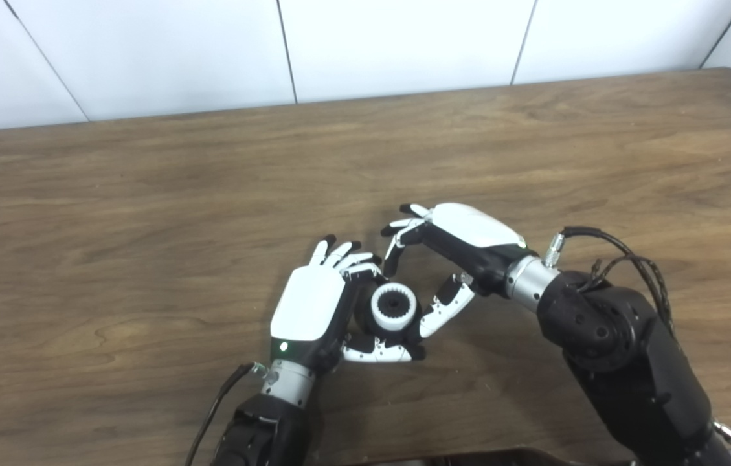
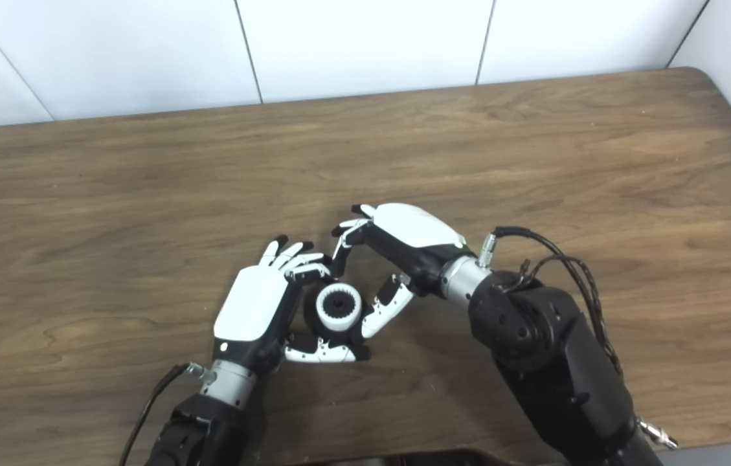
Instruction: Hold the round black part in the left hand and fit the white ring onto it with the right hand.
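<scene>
My left hand (image 1: 310,310) is shut on the round black part (image 1: 394,303), with its fingers curled over the top and its thumb underneath. The white ring (image 1: 379,312) sits around the part's toothed black centre and faces up toward the camera. My right hand (image 1: 462,236) arches over from the right. Its fingers (image 1: 397,243) are spread above the ring and its thumb (image 1: 444,307) lies just to the ring's right. The right hand looks open, with nothing gripped. The black part's outer body shows around the white ring.
Both hands work low over a brown wooden table (image 1: 145,194). A white panelled wall (image 1: 404,39) runs along its far edge. A black cable loop (image 1: 624,255) stands out from the right forearm.
</scene>
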`<state>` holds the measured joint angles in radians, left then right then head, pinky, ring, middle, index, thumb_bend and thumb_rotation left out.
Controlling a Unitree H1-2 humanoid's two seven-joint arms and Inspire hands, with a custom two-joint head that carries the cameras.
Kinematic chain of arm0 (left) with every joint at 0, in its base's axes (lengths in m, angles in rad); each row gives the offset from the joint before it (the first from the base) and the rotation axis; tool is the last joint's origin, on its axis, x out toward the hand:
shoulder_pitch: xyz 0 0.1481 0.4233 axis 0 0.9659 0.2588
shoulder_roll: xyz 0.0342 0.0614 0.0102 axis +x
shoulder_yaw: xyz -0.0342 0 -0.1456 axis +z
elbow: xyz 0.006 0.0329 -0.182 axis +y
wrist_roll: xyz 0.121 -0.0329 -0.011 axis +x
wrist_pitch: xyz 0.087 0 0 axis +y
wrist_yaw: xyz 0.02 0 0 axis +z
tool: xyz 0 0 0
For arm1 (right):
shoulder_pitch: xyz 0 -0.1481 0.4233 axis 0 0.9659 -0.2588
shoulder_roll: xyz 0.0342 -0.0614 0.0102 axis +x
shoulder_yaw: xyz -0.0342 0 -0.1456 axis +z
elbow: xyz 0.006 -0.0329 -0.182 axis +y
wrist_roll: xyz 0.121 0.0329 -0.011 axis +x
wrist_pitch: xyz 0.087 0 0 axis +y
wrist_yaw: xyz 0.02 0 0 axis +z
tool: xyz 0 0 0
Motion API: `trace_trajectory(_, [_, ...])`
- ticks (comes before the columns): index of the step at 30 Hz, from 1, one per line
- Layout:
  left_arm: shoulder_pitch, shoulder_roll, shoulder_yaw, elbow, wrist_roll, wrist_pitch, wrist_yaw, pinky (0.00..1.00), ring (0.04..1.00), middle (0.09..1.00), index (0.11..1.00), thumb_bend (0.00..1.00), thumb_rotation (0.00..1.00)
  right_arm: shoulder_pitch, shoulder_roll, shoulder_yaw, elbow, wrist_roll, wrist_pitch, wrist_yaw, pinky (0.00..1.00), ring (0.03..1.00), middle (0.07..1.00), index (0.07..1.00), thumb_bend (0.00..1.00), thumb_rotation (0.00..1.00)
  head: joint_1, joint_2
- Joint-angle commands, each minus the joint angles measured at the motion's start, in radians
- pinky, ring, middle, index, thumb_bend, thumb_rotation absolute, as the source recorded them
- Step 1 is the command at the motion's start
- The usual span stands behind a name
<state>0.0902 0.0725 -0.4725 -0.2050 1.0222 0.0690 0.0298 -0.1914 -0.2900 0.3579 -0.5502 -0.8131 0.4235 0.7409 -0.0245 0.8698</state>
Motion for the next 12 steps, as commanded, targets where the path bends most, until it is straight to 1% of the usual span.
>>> trace_trajectory(1, [-0.015,0.003,0.006,-0.004,0.008,-0.01,0.021,1.0,0.9,0.784,0.484,0.52,0.05,-0.025,-0.002,-0.023,-0.039,0.008,-0.008,-0.023,1.0,1.0,0.876,0.58,1.0,0.17,-0.002,0.0])
trace_trajectory(5, [-0.016,0.005,0.015,-0.001,0.003,-0.008,0.02,1.0,0.898,0.782,0.484,0.52,0.05,-0.042,-0.01,-0.044,-0.057,0.002,0.01,-0.008,1.0,1.0,0.877,0.597,1.0,0.19,-0.002,-0.003])
trace_trajectory(7, [-0.016,0.005,0.019,-0.001,0.001,-0.006,0.019,1.0,0.897,0.781,0.484,0.52,0.05,-0.047,-0.015,-0.055,-0.062,0.002,0.005,-0.012,1.0,0.998,0.874,0.601,1.0,0.2,-0.002,-0.004])
trace_trajectory(12, [-0.017,0.004,0.036,-0.004,-0.008,0.005,0.004,1.0,0.903,0.786,0.487,0.52,0.06,-0.054,-0.026,-0.089,-0.079,-0.008,0.006,-0.017,0.96,0.975,0.866,0.597,1.0,0.22,-0.004,-0.009])
